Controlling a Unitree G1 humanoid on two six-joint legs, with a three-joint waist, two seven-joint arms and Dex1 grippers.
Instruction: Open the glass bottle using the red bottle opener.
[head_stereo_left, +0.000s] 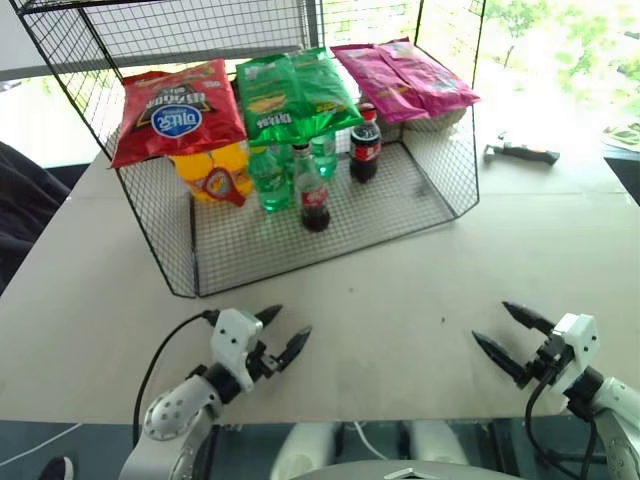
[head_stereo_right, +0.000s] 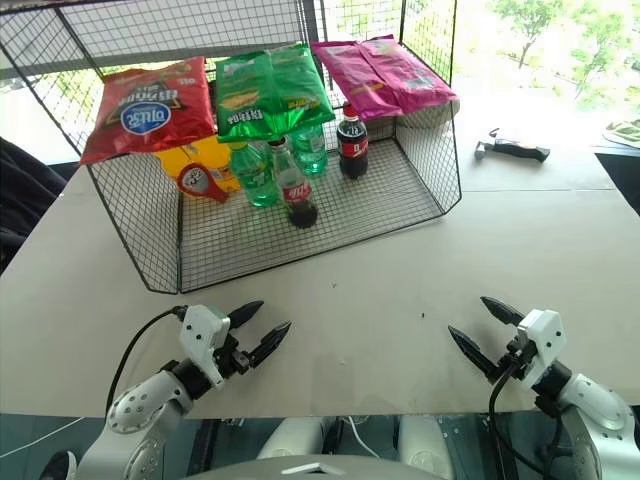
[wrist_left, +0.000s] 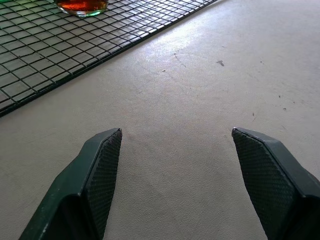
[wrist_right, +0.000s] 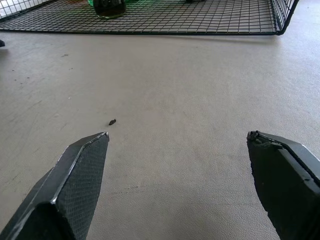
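Left gripper fingers spread apart, empty, over bare table. Right gripper spread wide, empty, touching nothing. Glass bottle stands upright on wire rack floor, near front, beside green plastic bottles.

The two eye views look from head height forward and down over the worktop, side by side, both taking in the wire cage at the far side and both hands near the close edge. The left wrist view sits low behind the left hand, close to the surface, facing the cage floor's near edge. The right wrist view sits likewise behind the right hand, facing the same cage front. Both wrist views share the bare worktop before the cage.
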